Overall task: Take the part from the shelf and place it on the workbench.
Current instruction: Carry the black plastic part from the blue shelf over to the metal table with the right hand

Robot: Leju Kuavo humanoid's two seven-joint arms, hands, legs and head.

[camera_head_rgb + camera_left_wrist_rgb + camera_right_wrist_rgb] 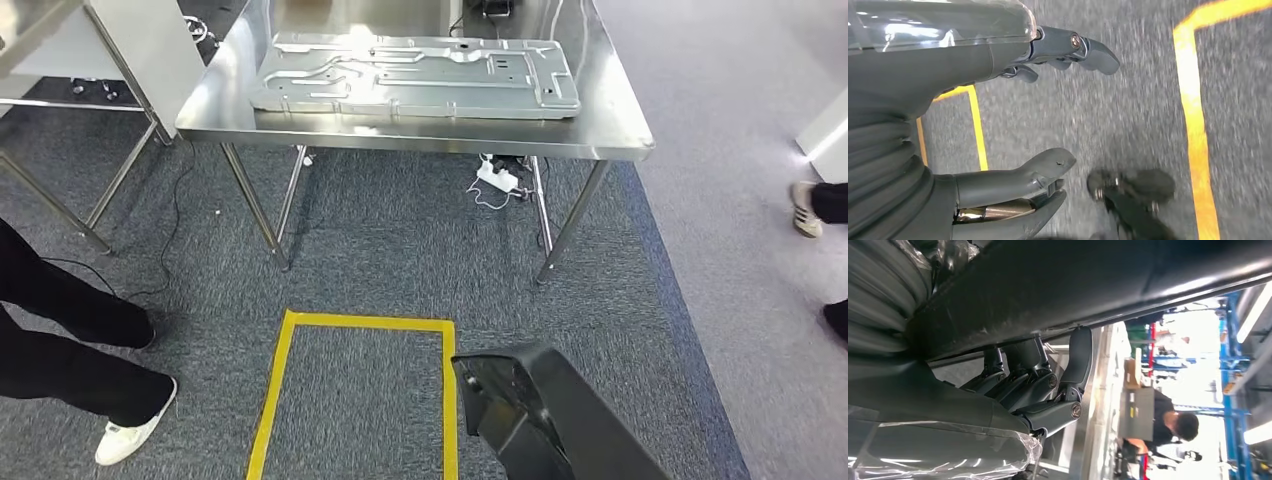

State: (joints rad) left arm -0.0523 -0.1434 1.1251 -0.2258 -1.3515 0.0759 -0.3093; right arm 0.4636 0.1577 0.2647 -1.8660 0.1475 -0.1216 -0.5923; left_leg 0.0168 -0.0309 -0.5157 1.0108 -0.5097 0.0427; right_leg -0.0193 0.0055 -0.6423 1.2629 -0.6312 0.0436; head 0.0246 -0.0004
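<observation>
While right hand [1038,390] fingers [1080,355] grip black part [560,420], left hand [1013,125] fingers spread, empty.

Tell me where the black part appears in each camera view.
Head view: black part lower right, beside the yellow floor tape.
Left wrist view: not in it; the tape crosses the carpet.
Right wrist view: broad dark panel gripped by the right hand.
Shared landmark: the yellow tape, head and left wrist.
</observation>
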